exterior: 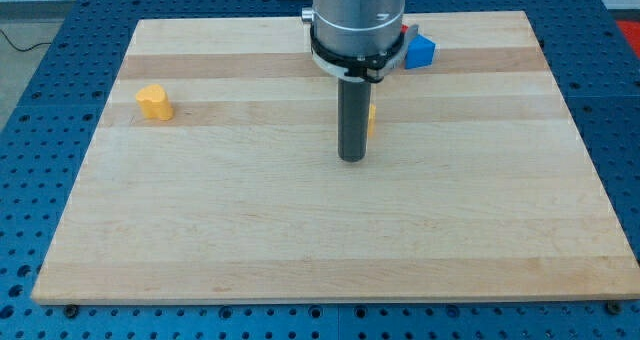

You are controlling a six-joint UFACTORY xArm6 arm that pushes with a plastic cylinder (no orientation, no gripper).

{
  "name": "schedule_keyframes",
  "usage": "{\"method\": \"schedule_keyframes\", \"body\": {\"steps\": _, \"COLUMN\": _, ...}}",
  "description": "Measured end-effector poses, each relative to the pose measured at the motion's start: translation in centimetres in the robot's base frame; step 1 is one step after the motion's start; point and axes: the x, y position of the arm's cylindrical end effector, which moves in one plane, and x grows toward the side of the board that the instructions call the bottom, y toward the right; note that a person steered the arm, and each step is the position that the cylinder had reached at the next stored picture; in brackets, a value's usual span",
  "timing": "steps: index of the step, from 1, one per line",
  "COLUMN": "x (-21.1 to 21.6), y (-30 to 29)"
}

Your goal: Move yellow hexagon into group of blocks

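Note:
My tip [350, 158] rests on the board near the middle, a little toward the view's top. Right behind the rod a yellow block [372, 119] shows only as a thin sliver at the rod's right side; its shape is hidden. Another yellow block [154, 102], its shape unclear, sits alone at the view's left, far from my tip. A blue block [420, 51] sits at the view's top beside the arm body, with a small edge of a red block [409, 28] above it, mostly hidden by the arm.
The wooden board [330, 240] lies on a blue perforated table [30, 130]. The arm's grey body [358, 20] covers part of the board's top middle.

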Motion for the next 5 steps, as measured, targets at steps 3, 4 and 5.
{"method": "schedule_keyframes", "body": {"steps": 3, "x": -3.2, "y": 8.6}}
{"method": "schedule_keyframes", "body": {"steps": 4, "x": -1.7, "y": 2.2}}
{"method": "schedule_keyframes", "body": {"steps": 5, "x": -3.0, "y": -1.5}}
